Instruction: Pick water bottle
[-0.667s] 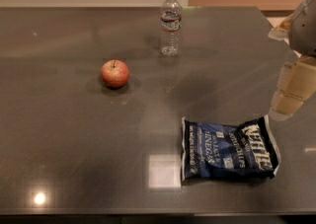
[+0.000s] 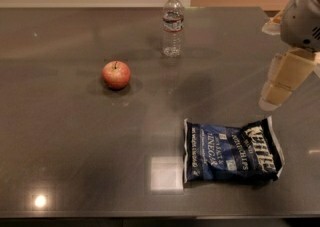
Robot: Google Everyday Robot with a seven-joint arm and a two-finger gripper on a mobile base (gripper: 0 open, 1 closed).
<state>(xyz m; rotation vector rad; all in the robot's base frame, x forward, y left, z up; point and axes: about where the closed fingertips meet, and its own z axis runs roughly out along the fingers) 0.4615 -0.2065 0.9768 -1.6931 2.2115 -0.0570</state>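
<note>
Dim warm light, ceiling glare patches on table — pale-lit claw at right edge.

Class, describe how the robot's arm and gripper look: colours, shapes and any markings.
The gripper, at the right edge above the chip bag, is cream-coloured and blocky, built of angular, faceted segments. The arm behind it has a rounded pale grey-white housing with dark slits on its side. No cables or lettering show.

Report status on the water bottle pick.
Gripper at right edge, well apart from water bottle. Bottle upright at far side of table, untouched. Apple left, chip bag near; neither in the way.
</note>
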